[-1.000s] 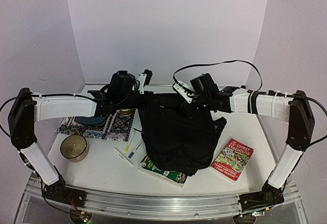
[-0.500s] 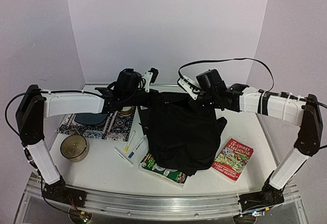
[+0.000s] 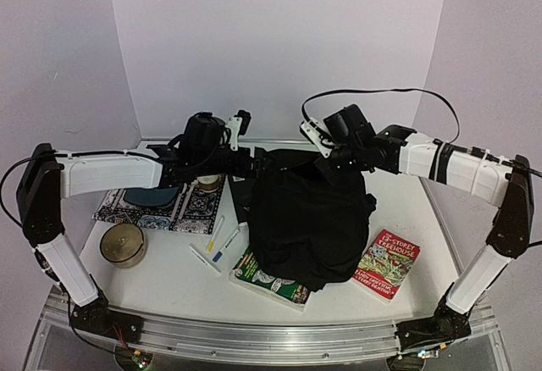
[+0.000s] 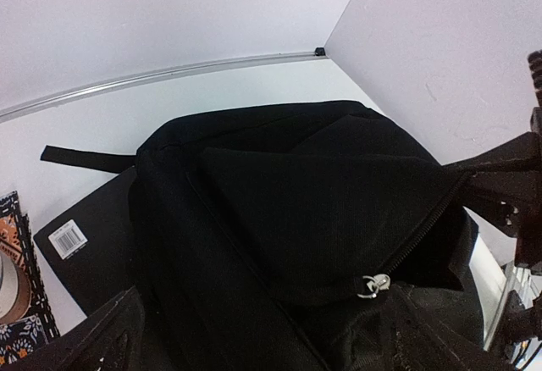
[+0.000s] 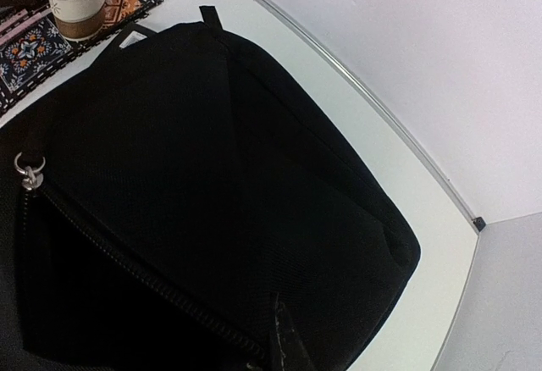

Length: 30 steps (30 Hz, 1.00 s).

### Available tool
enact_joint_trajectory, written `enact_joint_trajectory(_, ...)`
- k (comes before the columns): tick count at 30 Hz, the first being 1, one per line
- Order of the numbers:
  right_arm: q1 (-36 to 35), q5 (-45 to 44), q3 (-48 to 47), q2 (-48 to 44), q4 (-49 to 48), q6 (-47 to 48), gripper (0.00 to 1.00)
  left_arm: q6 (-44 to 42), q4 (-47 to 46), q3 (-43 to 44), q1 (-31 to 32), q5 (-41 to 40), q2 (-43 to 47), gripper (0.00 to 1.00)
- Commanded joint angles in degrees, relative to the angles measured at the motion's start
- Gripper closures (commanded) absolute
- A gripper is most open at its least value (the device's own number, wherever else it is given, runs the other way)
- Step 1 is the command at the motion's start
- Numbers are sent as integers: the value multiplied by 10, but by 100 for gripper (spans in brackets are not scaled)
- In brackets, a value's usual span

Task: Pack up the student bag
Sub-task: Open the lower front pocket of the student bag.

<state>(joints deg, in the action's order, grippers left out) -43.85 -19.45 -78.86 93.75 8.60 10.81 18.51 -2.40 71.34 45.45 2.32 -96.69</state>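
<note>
The student bag (image 3: 305, 218), a big black backpack, stands mid-table with its top raised. My right gripper (image 3: 329, 157) is shut on the fabric at the bag's upper right edge. In the right wrist view the gripper (image 5: 279, 346) pinches the cloth beside the zipper line, and the silver zipper pull (image 5: 30, 172) hangs at the left. My left gripper (image 3: 254, 166) is at the bag's upper left, open. In the left wrist view its fingers (image 4: 102, 337) stand wide apart at the bottom corners, over the bag (image 4: 288, 193) and its zipper pull (image 4: 373, 285).
A red book (image 3: 385, 263) lies right of the bag, and a green book (image 3: 269, 282) sticks out under its front. Pens (image 3: 218, 240), a patterned mat (image 3: 157, 206), a round tin (image 3: 123, 244) and a cup (image 3: 207, 183) are on the left. A black notebook (image 4: 80, 248) lies at the bag's left, partly under it.
My left gripper opened and let go of the bag's edge. The right gripper shut on the bag's top and rose, so the bag stands taller.
</note>
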Motion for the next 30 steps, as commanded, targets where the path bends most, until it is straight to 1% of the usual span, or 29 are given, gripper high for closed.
enact_joint_trajectory(1,-6,-12,-52,11,5,-44,100,65,-4,-26,9,2,53,1)
enact_joint_trajectory(6,-7,-9,-72,24,12,-65,100,120,-4,-24,34,0,41,1)
enact_joint_trajectory(10,-10,-7,-82,31,15,-78,100,130,-1,1,62,-19,15,1)
enact_joint_trajectory(15,-14,2,-87,37,16,-84,100,132,19,35,86,-103,-20,0)
enact_joint_trajectory(18,-17,5,-89,39,16,-86,100,132,63,56,90,-163,-49,1)
enact_joint_trajectory(20,-18,6,-90,40,16,-86,100,131,72,59,90,-184,-62,0)
enact_joint_trajectory(26,-18,-10,-93,34,17,-85,100,125,98,43,93,-198,-75,0)
enact_joint_trajectory(30,-18,-14,-100,36,17,-81,100,121,103,20,93,-190,-42,1)
